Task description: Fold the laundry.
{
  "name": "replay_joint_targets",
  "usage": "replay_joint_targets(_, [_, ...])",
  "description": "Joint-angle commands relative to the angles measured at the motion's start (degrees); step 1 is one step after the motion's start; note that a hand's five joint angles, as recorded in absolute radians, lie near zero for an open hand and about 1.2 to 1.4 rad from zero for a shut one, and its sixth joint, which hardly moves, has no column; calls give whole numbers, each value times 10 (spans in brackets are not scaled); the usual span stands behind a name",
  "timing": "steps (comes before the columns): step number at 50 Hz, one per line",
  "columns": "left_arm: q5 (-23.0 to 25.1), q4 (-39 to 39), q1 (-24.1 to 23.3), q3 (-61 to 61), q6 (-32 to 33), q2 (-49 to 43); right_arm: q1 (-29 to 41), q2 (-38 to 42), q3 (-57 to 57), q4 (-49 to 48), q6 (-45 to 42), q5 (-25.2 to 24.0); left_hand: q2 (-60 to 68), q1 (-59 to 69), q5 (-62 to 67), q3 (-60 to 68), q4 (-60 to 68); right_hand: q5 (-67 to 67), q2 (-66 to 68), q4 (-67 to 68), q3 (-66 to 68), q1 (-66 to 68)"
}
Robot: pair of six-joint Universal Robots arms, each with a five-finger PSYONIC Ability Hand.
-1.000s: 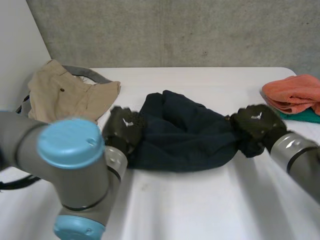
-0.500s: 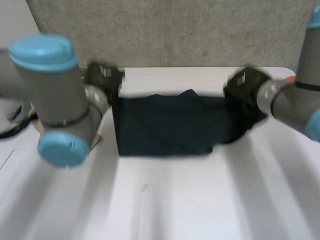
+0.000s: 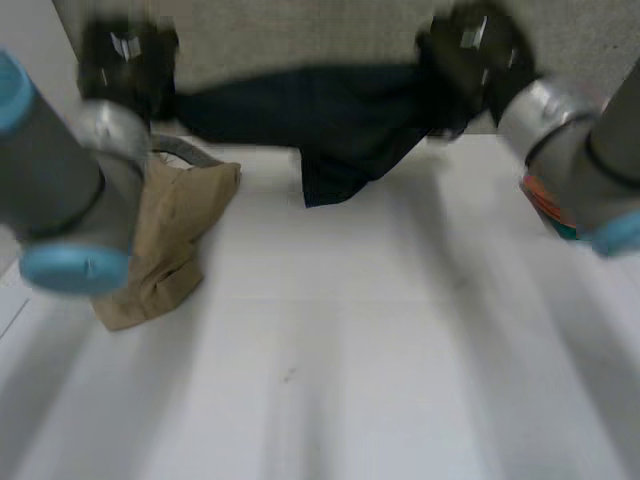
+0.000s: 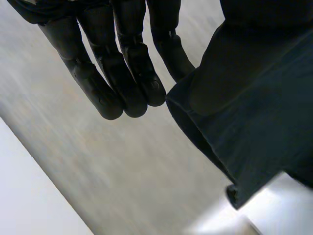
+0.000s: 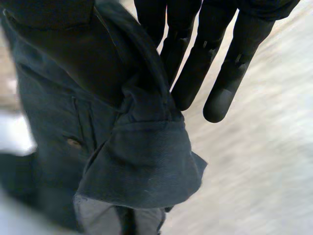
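Holding the navy garment (image 3: 330, 110) in the air between our two hands, we have it spread wide above the far side of the white table (image 3: 350, 350). One loose part sags down toward the table's far edge without resting on it.

Our left hand (image 3: 125, 55) has the garment's left end and our right hand (image 3: 470, 45) has its right end, both high against the grey wall (image 3: 300, 30).

In the left wrist view our fingers (image 4: 105, 93) are straight and close together. The cloth is caught on the thumb side, covering the thumb, and the nearest finger meets its edge in a pinch.

In the right wrist view the fingers (image 5: 222, 93) are likewise straight and side by side. A bunched hem is pressed between the innermost finger and the cloth-covered thumb, so this hand too is clamped on the garment.

Tan trousers (image 3: 165, 235) lie crumpled on the table beneath our left arm (image 3: 50, 190). A bit of orange and teal cloth (image 3: 545, 200) peeks out beside our right arm (image 3: 570, 150).
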Motion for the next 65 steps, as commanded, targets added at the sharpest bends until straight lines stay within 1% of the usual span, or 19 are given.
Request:
replay_joint_targets(1, [1, 43, -14, -223, -21, -9, -19, 48, 177, 34, -119, -62, 108, 144, 140, 122, 114, 118, 131, 116, 112, 172])
replay_joint_targets(9, [0, 55, -46, -283, -23, -33, -29, 81, 259, 31, -235, -68, 108, 144, 140, 122, 114, 118, 131, 116, 112, 172])
replay_joint_targets(12, [-1, 55, -47, -283, -21, -29, -27, 78, 269, 28, -220, -64, 108, 144, 140, 122, 114, -140, -128, -142, -147, -86])
replay_joint_targets(13, [-2, 55, -46, -283, -22, -23, -25, 74, 278, 24, -199, -58, 108, 144, 140, 122, 114, -323, -310, -325, -329, -268])
replay_joint_targets(15, [-2, 55, -44, -282, -20, -14, -23, 67, 289, 16, -171, -48, 108, 144, 140, 122, 114, -439, -426, -440, -445, -384])
replay_joint_targets(17, [-2, 55, -43, -282, -17, -2, -23, 49, 309, -2, -126, -27, 108, 144, 140, 122, 114, -483, -470, -485, -489, -428])
replay_joint_targets(20, [-2, 55, -39, -282, -15, 8, -24, 22, 335, -27, -78, 2, 108, 144, 140, 122, 114, -481, -468, -483, -488, -427])
replay_joint_targets(25, [-2, 55, -33, -281, -17, 24, -36, -26, 384, -64, 52, 102, 108, 144, 140, 122, 114, -417, -404, -419, -424, -363])
replay_joint_targets(28, [-2, 55, -33, -278, -17, 27, -36, -38, 395, -51, 111, 135, 108, 144, 140, 122, 114, -364, -351, -366, -370, -309])
replay_joint_targets(33, [-2, 51, -34, -270, -17, 26, -38, -34, 396, -14, 131, 120, 108, 144, 140, 122, 114, -291, -278, -293, -298, -237])
replay_joint_targets(41, [-2, 41, -34, -255, -18, 27, -46, -2, 378, 4, 85, 68, 108, 144, 140, 122, 114, -281, -268, -283, -287, -227])
replay_joint_targets(47, [-2, 22, -33, -241, -21, 27, -44, 23, 370, 0, 74, 63, 108, 144, 140, 122, 114, -274, -261, -276, -281, -220])
replay_joint_targets(51, [-2, 4, -36, -237, -23, 25, -39, 41, 359, -15, 74, 67, 108, 144, 140, 122, 114, -115, -102, -117, -121, -61])
replay_joint_targets(52, [-2, -4, -36, -238, -23, 25, -39, 45, 353, -26, 74, 73, 108, 144, 140, 122, 114, 69, 82, 67, 62, 123])
replay_joint_targets(54, [-2, -13, -37, -241, -23, 27, -39, 44, 351, -33, 71, 83, 108, 144, 140, 122, 114, 118, 131, 116, 111, 172])
replay_joint_targets(59, [-11, -63, -42, -263, -19, 39, -36, 19, 361, -21, 67, 86, 108, 144, 140, 122, 114, 118, 131, 116, 112, 172])
replay_joint_targets(61, [-17, -101, -49, -283, -14, 68, -35, -20, 375, 9, 53, 80, 108, 144, 140, 122, 114, 118, 131, 116, 112, 172])
replay_joint_targets(63, [-16, -141, -52, -305, -6, 95, -38, -47, 383, 47, 32, 72, 108, 144, 140, 122, 114, 118, 131, 116, 112, 172])
replay_joint_targets(65, [-14, -170, -56, -320, 2, 114, -51, -81, 390, 135, -18, 62, 108, 144, 140, 122, 114, 118, 131, 116, 112, 172])
